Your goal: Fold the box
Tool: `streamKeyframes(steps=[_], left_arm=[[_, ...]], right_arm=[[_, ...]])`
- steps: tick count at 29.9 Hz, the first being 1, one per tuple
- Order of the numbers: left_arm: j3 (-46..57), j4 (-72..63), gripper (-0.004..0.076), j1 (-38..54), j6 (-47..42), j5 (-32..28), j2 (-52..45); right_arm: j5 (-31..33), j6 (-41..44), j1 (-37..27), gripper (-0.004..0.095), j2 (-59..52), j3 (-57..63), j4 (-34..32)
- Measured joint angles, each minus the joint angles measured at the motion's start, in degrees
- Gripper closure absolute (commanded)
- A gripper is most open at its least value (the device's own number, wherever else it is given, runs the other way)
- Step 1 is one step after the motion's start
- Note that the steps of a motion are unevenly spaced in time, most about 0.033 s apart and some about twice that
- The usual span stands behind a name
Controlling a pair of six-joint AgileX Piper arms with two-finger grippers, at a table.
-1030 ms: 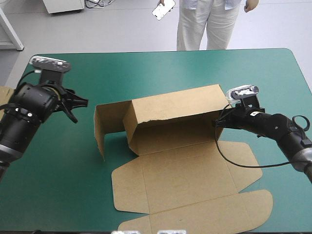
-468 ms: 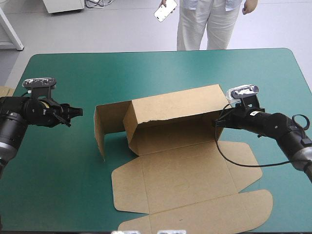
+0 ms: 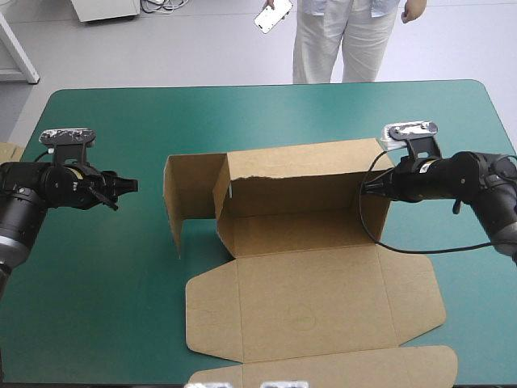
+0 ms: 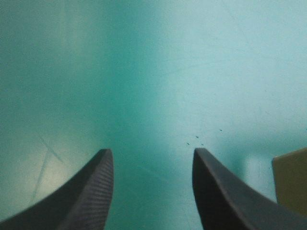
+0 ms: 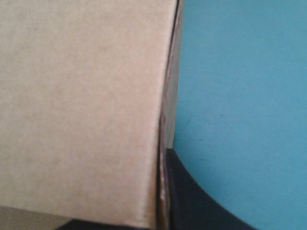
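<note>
Box (image 3: 307, 275), one brown cut sheet, sits at the middle of the teal-green table (image 3: 105, 307), back wall and left flap raised, lid flat toward the near edge. Right pincer (image 3: 370, 189) pinches the right end wall, probably to steady it upright. Left pincer (image 3: 129, 186), spread and empty, hovers well left of the box. Two pincers, one box.

Brown box (image 3: 299, 307), partly raised, right tool (image 3: 370, 187) at its end, left tool (image 3: 129, 186) apart.

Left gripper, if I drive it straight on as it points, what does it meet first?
Either the box, its raised left flap, or the bare table top just short of it; which one can't be told, as how far the left gripper tilts downward is unclear.
</note>
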Motion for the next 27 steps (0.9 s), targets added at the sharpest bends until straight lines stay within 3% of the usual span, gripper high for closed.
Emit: streamKeyframes(steps=[6,13,16,18,21,27], left_arm=[[0.0,0.0,0.0357,0.0,0.0,-0.4,0.0],[0.0,0.0,0.0357,0.0,1.1,0.2,0.0],[0.0,0.0,0.0357,0.0,1.4,0.9,0.0],[0.0,0.0,0.0357,0.0,1.5,1.0,0.0],[0.0,0.0,0.0357,0.0,1.5,1.1,0.0],[0.0,0.0,0.0357,0.0,1.9,1.1,0.0]], right_arm=[[6.8,5.7,0.0,0.0921,3.4,-7.3,-3.9],[12.6,5.4,0.0,0.0906,15.3,-17.5,-4.0],[12.6,3.9,0.0,0.0757,18.1,-20.4,-3.9],[11.3,2.6,0.0,0.0569,19.2,-20.9,-3.7],[11.5,1.8,0.1,0.0396,20.5,-20.9,-3.4],[12.7,2.5,0.1,0.0435,20.0,-20.9,-4.0]])
